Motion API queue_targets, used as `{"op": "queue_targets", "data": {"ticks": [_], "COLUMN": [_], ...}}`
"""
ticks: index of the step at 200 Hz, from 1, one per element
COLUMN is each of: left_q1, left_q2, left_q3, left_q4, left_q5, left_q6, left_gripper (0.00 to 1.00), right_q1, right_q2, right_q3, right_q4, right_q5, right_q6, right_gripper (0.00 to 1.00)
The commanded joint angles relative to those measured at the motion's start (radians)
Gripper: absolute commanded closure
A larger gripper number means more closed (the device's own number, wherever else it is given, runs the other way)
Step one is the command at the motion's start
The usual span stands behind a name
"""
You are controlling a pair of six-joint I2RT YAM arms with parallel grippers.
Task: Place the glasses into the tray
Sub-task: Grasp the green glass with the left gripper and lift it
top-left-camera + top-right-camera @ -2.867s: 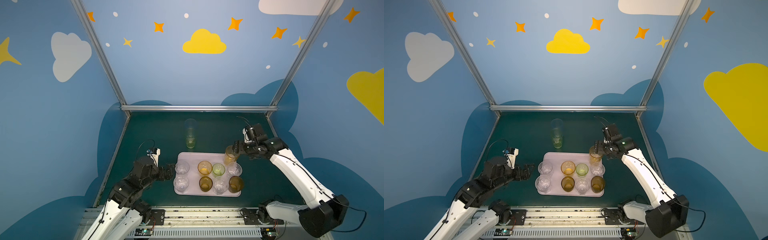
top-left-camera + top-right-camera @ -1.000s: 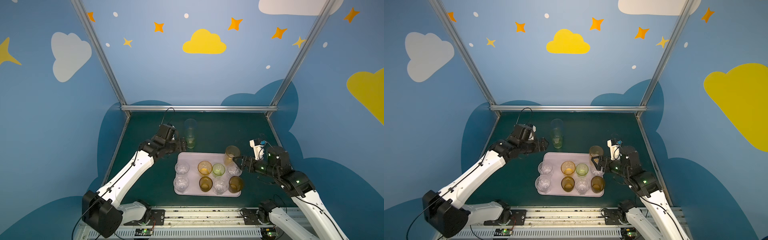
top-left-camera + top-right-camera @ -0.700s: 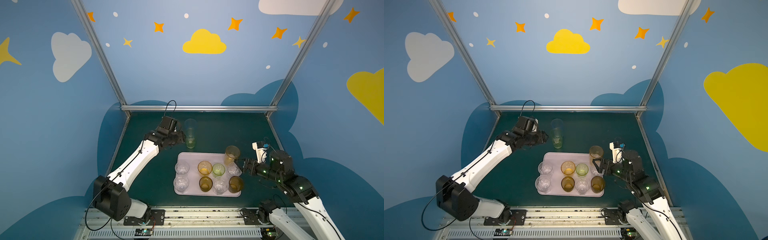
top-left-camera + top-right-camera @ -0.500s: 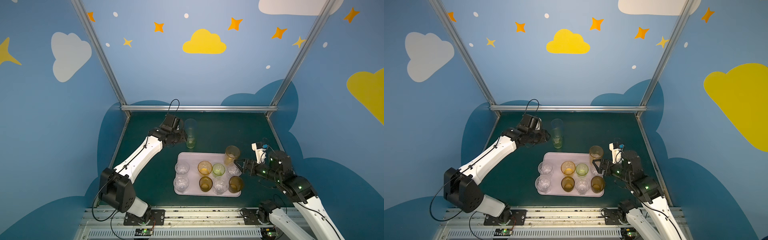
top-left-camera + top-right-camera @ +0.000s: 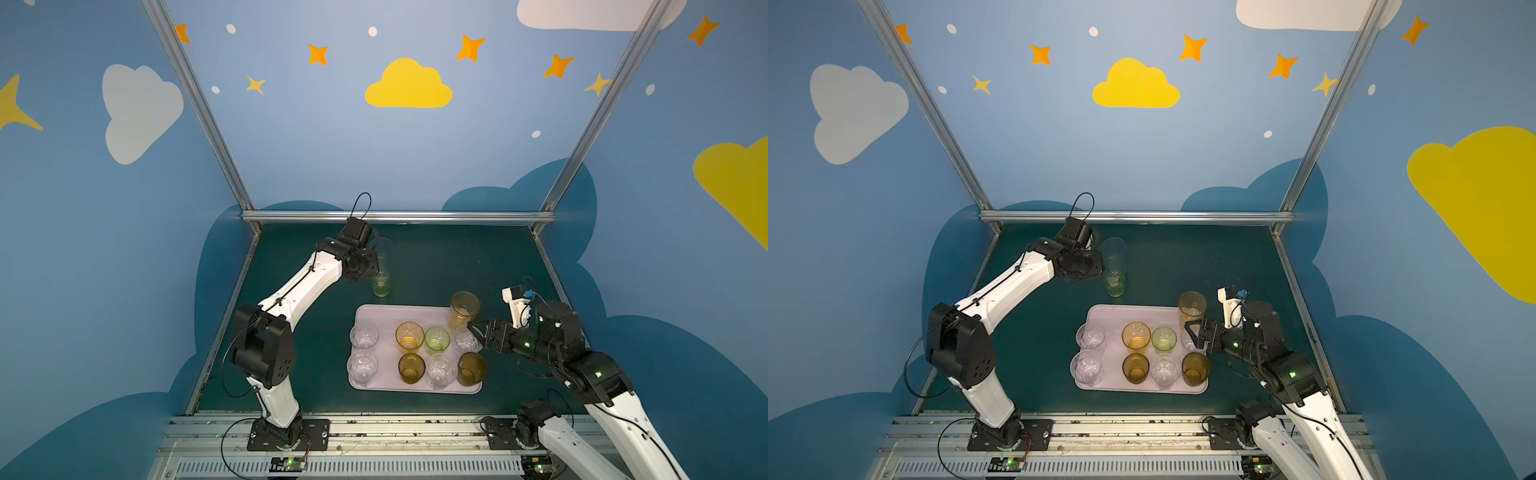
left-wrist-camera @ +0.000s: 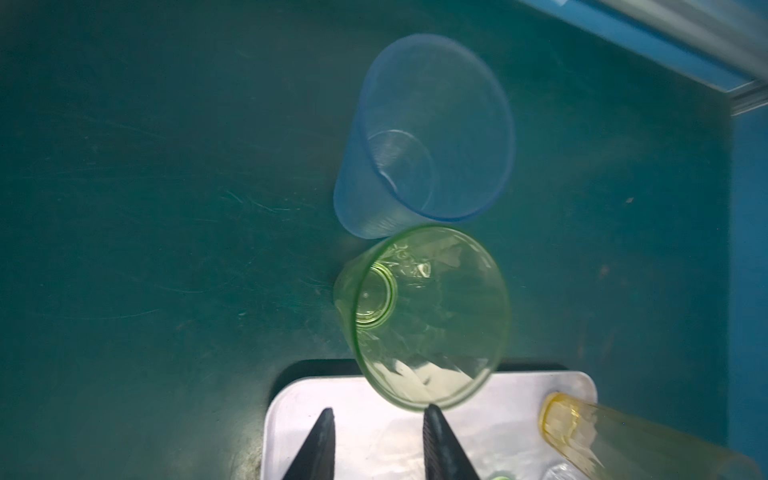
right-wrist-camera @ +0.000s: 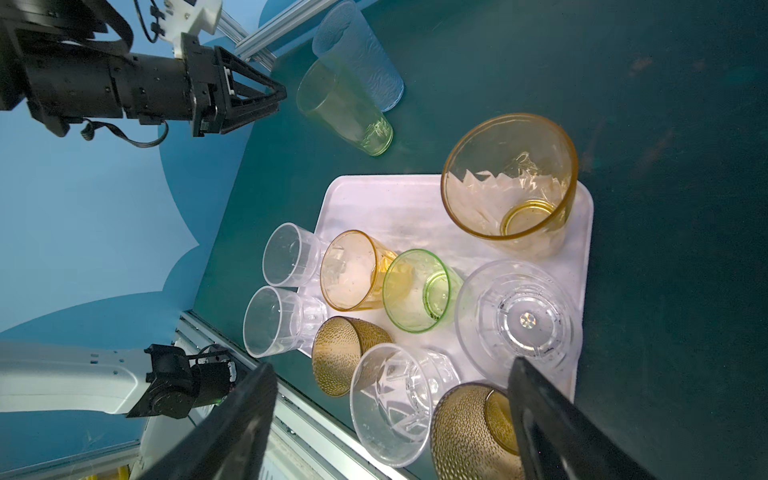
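Glasses (image 5: 409,336), nine of them, stand in the pink tray (image 5: 399,312) beneath my right jaws, which gape wide and empty. Two are left on the green surface (image 5: 457,257) just ahead of my left jaws, part open and holding nothing: a tall green glass (image 6: 424,316), then a pale blue glass (image 6: 428,129) beyond.

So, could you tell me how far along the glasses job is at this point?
Done: nine glasses stand in the tray, including the tall amber glass. In hand: the left gripper is at the tall green glass, jaws apart, no grip visible; the right gripper hangs open and empty. Left: that one and the blue glass, both on the table.
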Motion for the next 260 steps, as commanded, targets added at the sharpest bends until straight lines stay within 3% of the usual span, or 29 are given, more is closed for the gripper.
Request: {"op": "queue_targets", "data": {"ticks": [1, 157, 260], "left_q1": [0.007, 0.025, -0.015], "left_q2": [0.033, 0.195, 0.168], "left_q3": [0.039, 0.170, 0.150], "left_q4": [-0.071, -0.107, -0.121], "left_q5": [-0.044, -0.009, -0.028], "left_q6": [0.028, 0.072, 0.075], "left_gripper": [0.64, 0.75, 0.81], "right_q1": [-0.004, -0.004, -0.005], "right_q2": [-0.010, -0.030, -0.070], "right_q3": [-0.004, -0.011, -0.021], "right_q4": [-0.027, -0.077, -0.096], "right_q5": [-0.005, 0.030, 0.041], "right_q6": [0.012, 0.035, 0.042], "right_gripper": [0.14, 0.14, 0.14]}}
